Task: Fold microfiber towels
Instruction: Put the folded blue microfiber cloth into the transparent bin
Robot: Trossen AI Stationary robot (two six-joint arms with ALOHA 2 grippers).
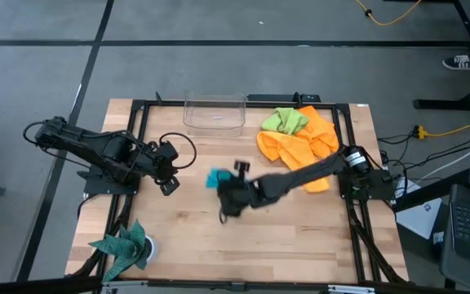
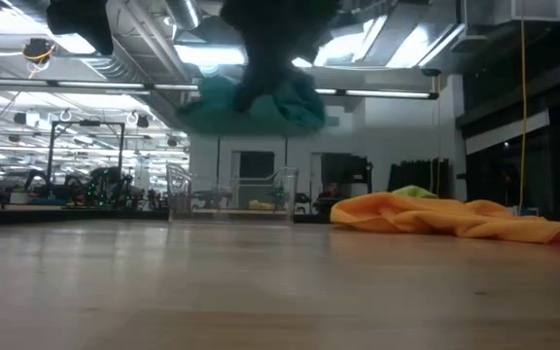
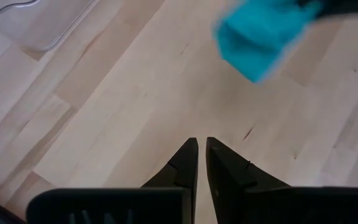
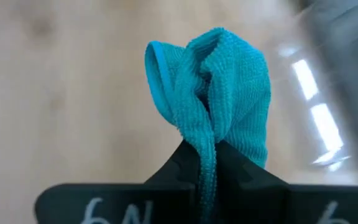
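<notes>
1. Right gripper [image 4: 205,152]: clamped on the blue towel [image 4: 219,93], pinching a narrow gathered fold. The towel is lifted clear of the tabletop [image 1: 300,237], over its middle; the low view shows it hanging bunched with air beneath.
2. Left gripper [image 3: 201,149]: fingers together, holding nothing, waiting above the tabletop's left part with the blue towel ahead of it.
3. Other towels: the orange towels [image 1: 300,145] and the green towel [image 1: 285,120] lie heaped at the far right of the tabletop, the green on top, well apart from the lifted towel. A clear bin [image 1: 215,113] stands at the far edge; a potted green plant stands at the near left corner.
4. Risk, slip: the grip takes only a thin fold of plush cloth, so a quick swing could probably pull it free and drop the towel in a heap.
5. Risk, bad lay: the towel is crumpled, not spread. Lowered as it hangs, it would likely land wadded, with no clean edge to fold.
6. Risk, second grasp: the left gripper must open before taking a corner; no corner shows plainly in the bunch.
7. Orientation: the towel hangs as a lump below the gripper, its long axis roughly level. Its true edges and corners cannot be told.
</notes>
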